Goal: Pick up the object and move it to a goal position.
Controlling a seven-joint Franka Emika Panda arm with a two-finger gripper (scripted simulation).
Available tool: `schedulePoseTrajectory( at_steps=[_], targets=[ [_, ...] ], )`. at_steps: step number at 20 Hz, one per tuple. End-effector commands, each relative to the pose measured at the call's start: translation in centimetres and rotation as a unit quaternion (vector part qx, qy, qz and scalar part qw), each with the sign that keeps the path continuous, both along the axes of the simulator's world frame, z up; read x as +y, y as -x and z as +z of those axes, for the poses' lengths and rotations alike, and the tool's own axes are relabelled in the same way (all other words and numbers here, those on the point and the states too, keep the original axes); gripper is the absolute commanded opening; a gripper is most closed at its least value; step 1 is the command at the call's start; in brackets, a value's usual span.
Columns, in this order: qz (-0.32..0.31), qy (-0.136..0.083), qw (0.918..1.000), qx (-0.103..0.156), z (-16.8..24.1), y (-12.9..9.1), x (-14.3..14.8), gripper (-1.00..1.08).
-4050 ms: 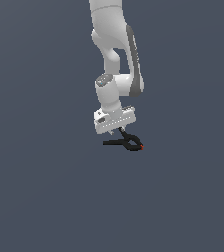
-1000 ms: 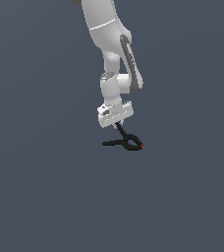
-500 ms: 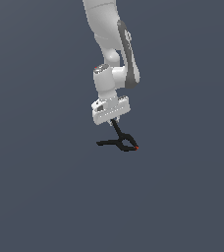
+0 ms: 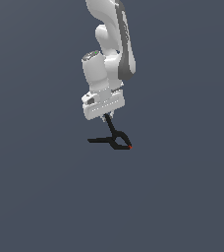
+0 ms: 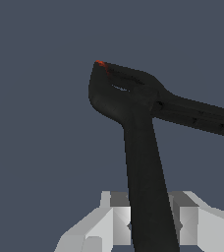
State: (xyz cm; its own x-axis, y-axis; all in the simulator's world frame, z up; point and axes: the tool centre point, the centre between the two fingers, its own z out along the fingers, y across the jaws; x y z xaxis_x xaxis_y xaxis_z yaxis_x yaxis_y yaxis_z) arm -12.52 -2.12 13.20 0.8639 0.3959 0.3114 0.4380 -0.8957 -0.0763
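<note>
Plain slate-grey background surrounds a small black spring clamp [image 4: 115, 139] at frame centre, red-orange tipped, one thin handle pinched by the white gripper [image 4: 107, 115], the other jutting sideways.

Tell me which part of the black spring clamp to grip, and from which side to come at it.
Grip the spring clamp by one long thin handle, coming from above. The handles are straight and narrow enough to fit between the fingers, while the jaw loop with the red tip is rounded and wider. The tool already appears shut on the upward-pointing handle, with the clamp hanging below it.
</note>
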Motion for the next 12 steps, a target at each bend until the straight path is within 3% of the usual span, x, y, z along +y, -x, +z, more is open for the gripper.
schedulePoseTrajectory(
  at_steps=[1,12],
  targets=[
    [0.001,0.0,1.0,-0.001,1.5,-0.6,-0.8,-1.0],
    [0.002,-0.002,1.0,-0.002,8.8,-3.1,-4.6,-1.0]
  ],
)
